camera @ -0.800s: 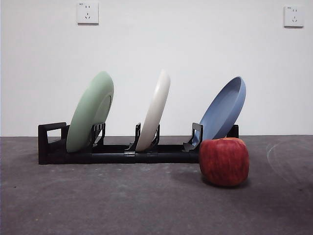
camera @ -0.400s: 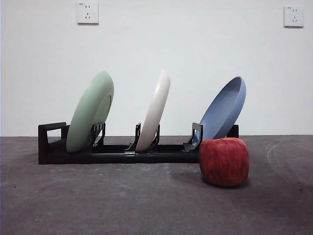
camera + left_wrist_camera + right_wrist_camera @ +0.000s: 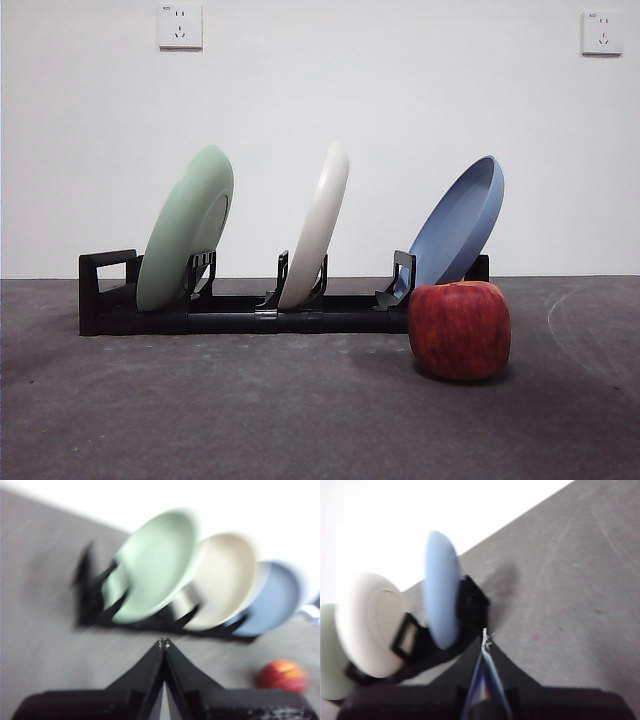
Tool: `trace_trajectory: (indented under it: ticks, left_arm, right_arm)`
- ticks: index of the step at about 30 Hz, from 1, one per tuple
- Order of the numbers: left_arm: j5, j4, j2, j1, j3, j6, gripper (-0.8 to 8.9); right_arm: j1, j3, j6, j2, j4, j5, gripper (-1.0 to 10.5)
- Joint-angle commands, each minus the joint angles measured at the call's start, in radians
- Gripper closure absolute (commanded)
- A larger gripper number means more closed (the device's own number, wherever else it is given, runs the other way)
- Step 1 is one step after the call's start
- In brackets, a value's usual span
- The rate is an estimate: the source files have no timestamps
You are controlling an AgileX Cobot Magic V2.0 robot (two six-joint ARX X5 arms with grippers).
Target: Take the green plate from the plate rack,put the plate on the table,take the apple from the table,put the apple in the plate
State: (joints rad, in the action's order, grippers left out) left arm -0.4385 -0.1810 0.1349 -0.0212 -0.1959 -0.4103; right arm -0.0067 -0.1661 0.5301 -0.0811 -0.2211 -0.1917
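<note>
Green plate (image 3: 185, 228) leans tilted in the end slot of the plate rack (image 3: 240, 312) (beside its block end), next to a cream plate (image 3: 316, 226) and a blue plate (image 3: 458, 222). Apple (image 3: 460, 329) sits on the table (image 3: 250, 410) before the rack's other end. Left gripper (image 3: 163, 644) and right gripper (image 3: 485, 636) are clenched empty, apart from the rack.

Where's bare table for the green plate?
Bare table lies in front of the rack, to the side of the apple, below the green plate and white plate. It is crowded where the apple sits close by the blue plate.
</note>
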Motion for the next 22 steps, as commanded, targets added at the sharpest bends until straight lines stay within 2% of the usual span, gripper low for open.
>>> trace_trajectory:
  ticks: [1, 7, 13, 17, 22]
  left_arm:
    - [-0.043, -0.034, 0.063, 0.002, -0.104, -0.002, 8.19]
    - [-0.121, -0.142, 0.243, 0.002, -0.342, 0.053, 8.19]
    - [-0.211, -0.32, 0.446, 0.003, -0.61, 0.131, 8.19]
    - [-0.269, -0.498, 0.578, 0.009, -0.817, 0.215, 8.19]
    - [-0.275, -0.664, 0.702, 0.041, -1.035, 0.33, 8.19]
  right_arm:
    - [0.001, -0.099, -0.015, -0.069, 0.003, -0.053, 9.6]
    - [0.001, -0.37, -0.097, -0.277, -0.064, -0.188, 9.6]
    - [0.001, -0.688, -0.193, -0.497, -0.265, -0.367, 9.5]
    - [0.001, -0.891, -0.277, -0.627, -0.411, -0.476, 9.5]
    - [0.022, -1.081, -0.355, -0.75, -0.533, -0.489, 9.4]
